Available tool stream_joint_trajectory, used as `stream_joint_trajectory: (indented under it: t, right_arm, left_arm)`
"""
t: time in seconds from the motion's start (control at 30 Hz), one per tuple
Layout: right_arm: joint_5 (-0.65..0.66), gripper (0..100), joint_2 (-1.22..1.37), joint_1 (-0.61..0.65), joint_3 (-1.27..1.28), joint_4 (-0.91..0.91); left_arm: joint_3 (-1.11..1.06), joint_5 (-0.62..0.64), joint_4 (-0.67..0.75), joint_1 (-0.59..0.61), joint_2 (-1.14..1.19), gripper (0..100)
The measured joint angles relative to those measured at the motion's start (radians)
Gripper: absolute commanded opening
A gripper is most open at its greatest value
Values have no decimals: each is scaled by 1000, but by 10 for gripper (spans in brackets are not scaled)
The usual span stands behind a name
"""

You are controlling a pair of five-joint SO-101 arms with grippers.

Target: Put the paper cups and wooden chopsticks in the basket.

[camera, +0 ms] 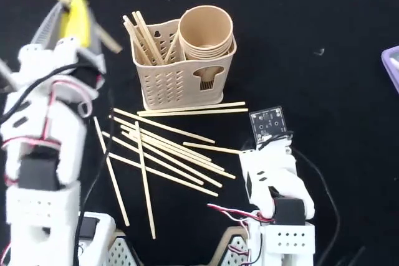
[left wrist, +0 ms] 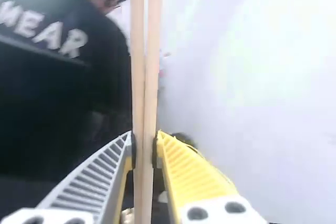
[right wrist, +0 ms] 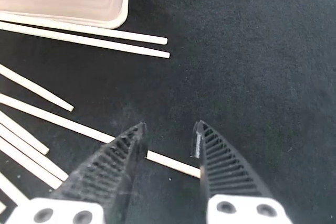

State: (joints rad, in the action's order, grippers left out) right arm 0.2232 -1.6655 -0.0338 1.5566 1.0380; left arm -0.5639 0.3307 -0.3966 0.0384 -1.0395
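Left gripper (left wrist: 143, 150): grey and yellow fingers clamped on a pair of chopsticks (left wrist: 145, 51), lifted clear above the table (camera: 324, 91).

Right gripper (right wrist: 169, 129): jaws apart, low over the black cloth, with one loose chopstick (right wrist: 173, 163) lying crosswise under the gap.

Basket (camera: 181, 85): upright, at the far middle of the table. One compartment holds a stack of paper cups (camera: 206, 29); a bundle of chopsticks (camera: 143, 38) leans in the other.

Two more chopsticks (camera: 193, 110): side by side, just in front of the basket.

Scattered chopsticks (camera: 168, 151): criss-crossed on the cloth between the arms.
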Motion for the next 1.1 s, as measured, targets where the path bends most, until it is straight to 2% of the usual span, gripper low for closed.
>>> stream_joint_trajectory:
  t: [0.1,0.2,0.57,0.73,1.1]
  right_arm:
    - [0,152,0,0,2,0]
    - [0,152,0,0,2,0]
    - [0,152,0,0,2,0]
    - [0,152,0,0,2,0]
    - [0,152,0,0,2,0]
  left_arm:
    - [-6,0,127,-71,75,31]
    - [-2,0,178,-104,178,31]
    - [75,0,189,-115,506,42]
    - [75,0,189,-115,522,130]
    - [198,0,-80,-115,523,130]
